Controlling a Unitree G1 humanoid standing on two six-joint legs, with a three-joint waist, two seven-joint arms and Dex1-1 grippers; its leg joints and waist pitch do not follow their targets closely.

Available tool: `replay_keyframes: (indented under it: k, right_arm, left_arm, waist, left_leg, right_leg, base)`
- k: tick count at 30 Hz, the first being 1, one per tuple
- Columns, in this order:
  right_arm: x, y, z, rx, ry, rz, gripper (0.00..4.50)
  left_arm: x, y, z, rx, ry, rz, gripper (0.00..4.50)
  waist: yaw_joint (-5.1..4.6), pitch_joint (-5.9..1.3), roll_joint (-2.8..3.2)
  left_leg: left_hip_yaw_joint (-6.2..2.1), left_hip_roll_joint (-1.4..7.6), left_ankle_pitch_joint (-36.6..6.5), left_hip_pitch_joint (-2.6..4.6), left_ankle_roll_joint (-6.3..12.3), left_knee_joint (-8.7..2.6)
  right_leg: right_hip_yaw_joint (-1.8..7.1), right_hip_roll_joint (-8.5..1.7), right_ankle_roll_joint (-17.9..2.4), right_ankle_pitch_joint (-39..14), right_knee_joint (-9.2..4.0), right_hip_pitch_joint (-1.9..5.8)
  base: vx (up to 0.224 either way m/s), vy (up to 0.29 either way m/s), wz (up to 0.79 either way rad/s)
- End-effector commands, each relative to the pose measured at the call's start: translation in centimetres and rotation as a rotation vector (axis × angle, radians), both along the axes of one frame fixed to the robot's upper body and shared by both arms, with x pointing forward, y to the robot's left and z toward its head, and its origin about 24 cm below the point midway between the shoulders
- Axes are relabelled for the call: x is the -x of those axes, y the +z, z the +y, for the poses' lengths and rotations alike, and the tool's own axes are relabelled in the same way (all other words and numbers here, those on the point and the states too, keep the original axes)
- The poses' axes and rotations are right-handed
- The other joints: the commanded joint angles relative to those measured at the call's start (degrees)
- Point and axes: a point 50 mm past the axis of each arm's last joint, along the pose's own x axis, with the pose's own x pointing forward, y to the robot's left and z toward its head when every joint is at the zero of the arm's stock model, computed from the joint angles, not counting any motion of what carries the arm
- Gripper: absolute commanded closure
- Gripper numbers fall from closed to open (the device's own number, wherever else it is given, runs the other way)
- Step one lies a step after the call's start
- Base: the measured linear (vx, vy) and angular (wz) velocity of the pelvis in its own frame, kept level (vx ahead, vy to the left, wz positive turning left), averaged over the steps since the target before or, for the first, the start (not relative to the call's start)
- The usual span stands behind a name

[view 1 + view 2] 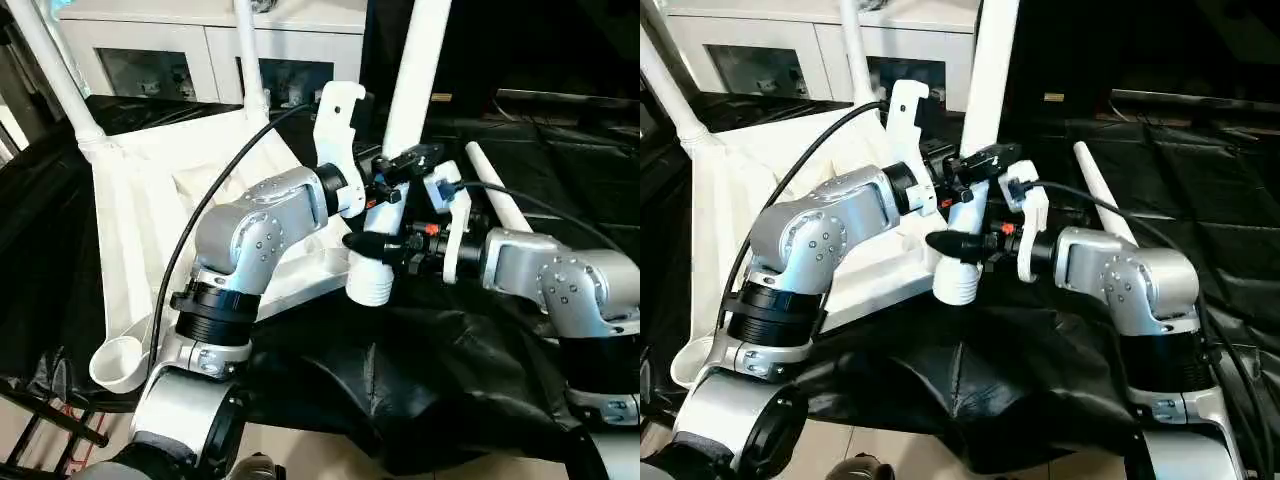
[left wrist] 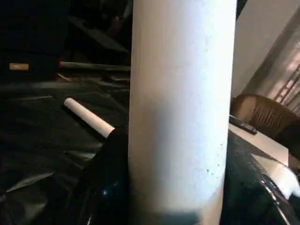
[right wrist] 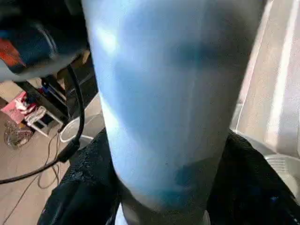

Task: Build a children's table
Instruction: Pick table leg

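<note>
Gripping one leg w/ both grippers

Holding upright white leg (image 1: 412, 75) at frame centre: left gripper (image 1: 395, 165) clamps it higher, right gripper (image 1: 385, 248) just above ribbed end. Tabletop (image 1: 150, 200) lies upside down, left of centre. Spare leg (image 1: 495, 195) on black table (image 1: 420, 380), right.

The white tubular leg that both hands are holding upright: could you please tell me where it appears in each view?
Left eye: white tubular leg rises centre-right, threaded end low.
Right eye: same leg, just left of centre.
Left wrist: fills the middle.
Right wrist: fills the middle.
Shared landmark: spare white leg lying on the black cloth.
</note>
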Motion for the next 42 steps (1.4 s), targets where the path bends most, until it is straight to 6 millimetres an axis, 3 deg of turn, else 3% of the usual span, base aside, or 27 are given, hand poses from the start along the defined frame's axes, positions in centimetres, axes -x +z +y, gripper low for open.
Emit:
replay_keyframes:
  k: [1, 42]
  right_arm:
    - [0.19, -0.13, -0.28, 0.032, -0.010, -0.003, 1.75]
    - [0.50, 0.71, -1.14, 0.006, -0.027, -0.037, 1.75]
  left_arm:
    - [0.17, 0.85, 0.12, 0.024, -0.011, -0.028, 2.65]
    - [0.36, 0.89, 0.22, 0.020, -0.048, -0.036, 2.65]
  waist:
    - [0.08, -5.04, -1.31]
    - [0.11, -5.13, -1.15]
  left_leg:
    - [-0.88, 2.54, -6.64, 0.53, 0.53, -3.70]
    - [-0.90, 2.54, -6.47, 0.53, 0.83, -3.57]
  right_leg:
    - [2.75, -3.78, -5.59, -18.36, -4.07, 3.75]
    - [2.73, -3.71, -6.39, -17.29, -3.92, 3.83]
  base:
    - [0.000, 0.000, 0.00]
    - [0.000, 0.000, 0.00]
